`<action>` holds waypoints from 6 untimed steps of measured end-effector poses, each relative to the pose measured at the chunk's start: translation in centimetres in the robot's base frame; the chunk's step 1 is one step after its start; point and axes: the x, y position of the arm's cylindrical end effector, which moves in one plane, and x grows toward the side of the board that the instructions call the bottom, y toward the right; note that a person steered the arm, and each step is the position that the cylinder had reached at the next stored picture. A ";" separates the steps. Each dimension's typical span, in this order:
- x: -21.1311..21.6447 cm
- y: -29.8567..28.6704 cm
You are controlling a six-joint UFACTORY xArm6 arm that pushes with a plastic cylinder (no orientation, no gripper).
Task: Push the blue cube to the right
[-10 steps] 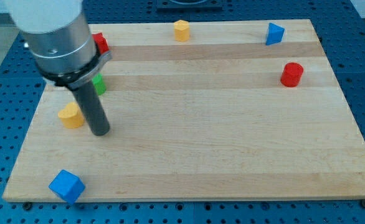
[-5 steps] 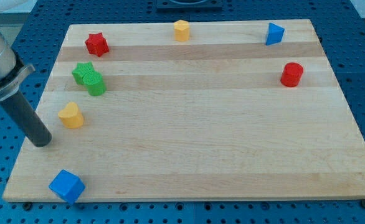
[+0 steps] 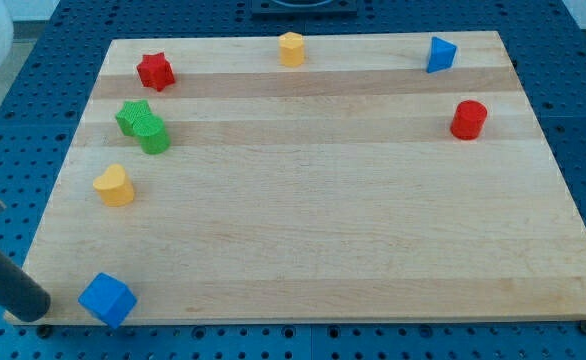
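Observation:
The blue cube [image 3: 107,298] sits at the bottom left corner of the wooden board [image 3: 313,200]. My dark rod comes in from the view's left edge, and my tip [image 3: 35,310] is just left of the blue cube, just inside the board's left edge, a short gap away from the cube.
A yellow heart-like block [image 3: 115,186] lies above the cube. A green star [image 3: 133,116] touches a green cylinder [image 3: 154,135]. A red star [image 3: 155,71], a yellow hexagonal block [image 3: 291,48], a blue triangular block [image 3: 440,54] and a red cylinder [image 3: 468,119] lie farther up and right.
My tip has moved from beside the yellow block down and to the left, ending left of the blue cube. No block has moved.

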 end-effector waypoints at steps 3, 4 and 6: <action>-0.4 9.2; -2.4 10.6; -3.8 11.0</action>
